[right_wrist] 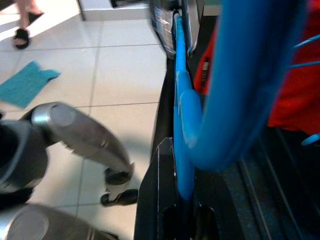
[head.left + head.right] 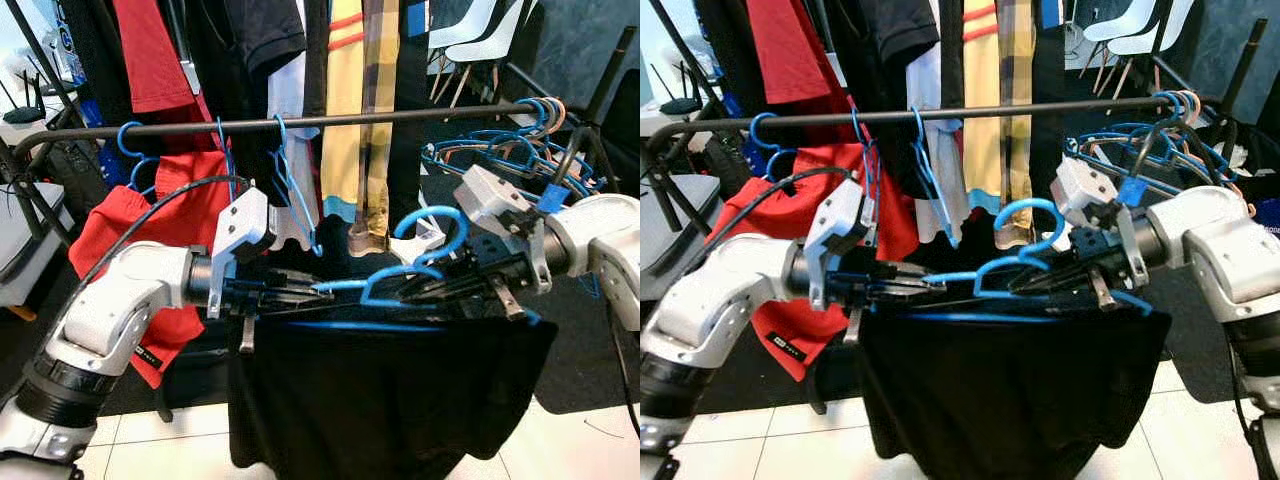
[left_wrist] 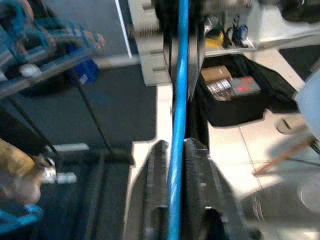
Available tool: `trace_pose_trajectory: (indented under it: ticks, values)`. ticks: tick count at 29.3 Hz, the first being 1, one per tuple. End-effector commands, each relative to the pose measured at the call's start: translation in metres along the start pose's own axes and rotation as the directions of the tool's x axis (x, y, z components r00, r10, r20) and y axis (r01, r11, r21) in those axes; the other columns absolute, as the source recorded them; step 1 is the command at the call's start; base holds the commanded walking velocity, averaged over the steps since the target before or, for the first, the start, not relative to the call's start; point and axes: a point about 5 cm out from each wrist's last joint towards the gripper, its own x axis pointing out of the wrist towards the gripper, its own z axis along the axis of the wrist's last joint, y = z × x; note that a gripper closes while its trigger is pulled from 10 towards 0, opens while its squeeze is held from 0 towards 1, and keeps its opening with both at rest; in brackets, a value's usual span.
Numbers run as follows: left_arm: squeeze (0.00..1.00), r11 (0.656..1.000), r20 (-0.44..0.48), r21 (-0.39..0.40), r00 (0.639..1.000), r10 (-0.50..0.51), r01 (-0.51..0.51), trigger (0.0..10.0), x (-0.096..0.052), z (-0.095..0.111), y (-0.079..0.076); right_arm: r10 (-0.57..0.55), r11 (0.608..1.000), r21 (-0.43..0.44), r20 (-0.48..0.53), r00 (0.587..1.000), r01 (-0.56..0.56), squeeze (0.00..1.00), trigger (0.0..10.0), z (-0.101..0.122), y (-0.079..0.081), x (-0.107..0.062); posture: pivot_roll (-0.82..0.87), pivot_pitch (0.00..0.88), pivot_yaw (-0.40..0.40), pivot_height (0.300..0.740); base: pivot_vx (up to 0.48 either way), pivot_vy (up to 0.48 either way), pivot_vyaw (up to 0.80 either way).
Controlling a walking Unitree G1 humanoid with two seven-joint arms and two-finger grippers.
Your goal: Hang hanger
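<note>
A blue hanger (image 2: 425, 245) carries a black garment (image 2: 390, 400) that drapes down below it. Its hook curls upward, below the black rail (image 2: 300, 124) and a little in front of it. My left gripper (image 2: 318, 290) is shut on the hanger's left arm, seen as a blue bar (image 3: 177, 125) between the fingers. My right gripper (image 2: 405, 290) is shut on the hanger near its neck (image 1: 184, 150), under the hook. The two grippers nearly meet at the hanger's middle.
The rail holds a red garment (image 2: 185, 215), empty blue hangers (image 2: 290, 190), yellow and dark clothes (image 2: 345, 110) and a bunch of blue hangers (image 2: 520, 150) at its right end. White chairs (image 2: 490, 30) stand behind. Pale tiles (image 2: 560, 450) lie below.
</note>
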Motion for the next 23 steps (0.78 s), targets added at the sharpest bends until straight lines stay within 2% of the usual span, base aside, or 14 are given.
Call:
trace_pose_trajectory:
  ticks: [1, 5, 6, 7, 9, 10, 12, 15, 17, 20, 22, 23]
  values:
    - [1.00, 0.999, 0.029, 0.008, 0.998, 0.053, -0.053, 10.0, -0.005, 0.003, 0.007, -0.031, 0.998, -0.045, 0.022, 0.999, 0.032, 0.00, 0.0, 0.010, -0.003, -0.005, -0.06, 0.000, 0.060, 0.740, 0.000, 0.000, 0.00]
    - [1.00, 0.990, 0.097, 0.016, 0.985, 0.140, -0.142, 10.0, -0.011, 0.011, 0.019, -0.046, 0.998, -0.048, 0.018, 0.999, 0.047, 0.00, 0.0, 0.010, -0.002, -0.011, -0.07, 0.000, 0.059, 0.740, 0.000, 0.000, 0.00]
    - [1.00, 0.973, 0.171, 0.005, 0.959, 0.227, -0.231, 10.0, -0.023, 0.022, 0.031, -0.071, 0.996, -0.049, 0.019, 0.997, 0.072, 0.00, 0.0, 0.010, -0.001, -0.020, -0.07, 0.000, 0.057, 0.740, 0.000, 0.000, 0.00]
    - [1.00, 0.973, 0.171, 0.005, 0.959, 0.227, -0.231, 10.0, -0.023, 0.022, 0.031, -0.071, 0.996, -0.049, 0.019, 0.997, 0.072, 0.00, 0.0, 0.010, -0.001, -0.020, -0.07, 0.000, 0.057, 0.740, 0.000, 0.000, 0.00]
    - [1.00, 0.961, 0.230, -0.023, 0.934, 0.275, -0.277, 10.0, -0.033, 0.029, 0.038, -0.102, 0.993, -0.052, 0.028, 0.994, 0.103, 0.00, 0.0, 0.012, -0.002, -0.029, -0.07, 0.000, 0.056, 0.740, 0.000, 0.000, 0.00]
    - [1.00, 0.961, 0.230, -0.023, 0.934, 0.275, -0.277, 10.0, -0.033, 0.029, 0.038, -0.102, 0.993, -0.052, 0.028, 0.994, 0.103, 0.00, 0.0, 0.012, -0.002, -0.029, -0.07, 0.000, 0.056, 0.740, 0.000, 0.000, 0.00]
    - [1.00, 0.956, 0.262, -0.047, 0.920, 0.292, -0.290, 10.0, -0.046, 0.029, 0.039, -0.153, 0.986, -0.062, 0.044, 0.987, 0.155, 0.00, 0.0, 0.017, -0.003, -0.044, -0.07, 0.000, 0.055, 0.740, 0.000, 0.000, 0.00]
    - [1.00, 0.955, 0.266, -0.051, 0.918, 0.295, -0.292, 10.0, -0.049, 0.029, 0.039, -0.162, 0.984, -0.064, 0.051, 0.985, 0.165, 0.00, 0.0, 0.019, -0.003, -0.048, -0.07, 0.000, 0.055, 0.740, 0.000, 0.000, 0.00]
    - [1.00, 0.960, 0.288, -0.080, 0.916, 0.280, -0.269, 10.0, -0.057, 0.027, 0.035, -0.188, 0.978, -0.076, 0.081, 0.979, 0.195, 0.00, 0.0, 0.025, -0.002, -0.060, -0.07, 0.000, 0.053, 0.740, 0.000, 0.000, 0.00]
    - [1.00, 0.964, 0.290, -0.085, 0.919, 0.268, -0.254, 10.0, -0.059, 0.025, 0.033, -0.195, 0.976, -0.080, 0.091, 0.977, 0.202, 0.00, 0.0, 0.027, -0.001, -0.063, -0.07, 0.000, 0.053, 0.740, 0.000, 0.000, 0.00]
    - [1.00, 0.978, 0.199, -0.112, 0.960, 0.194, -0.175, 10.0, -0.062, 0.007, 0.020, -0.192, 0.975, -0.090, 0.106, 0.976, 0.202, 0.00, 0.0, 0.032, 0.002, -0.070, -0.08, 0.001, 0.051, 0.740, 0.000, 0.000, 0.00]
    - [1.00, 0.978, 0.199, -0.112, 0.960, 0.194, -0.175, 10.0, -0.062, 0.007, 0.020, -0.192, 0.975, -0.090, 0.106, 0.976, 0.202, 0.00, 0.0, 0.032, 0.002, -0.070, -0.08, 0.001, 0.051, 0.740, 0.000, 0.000, 0.00]
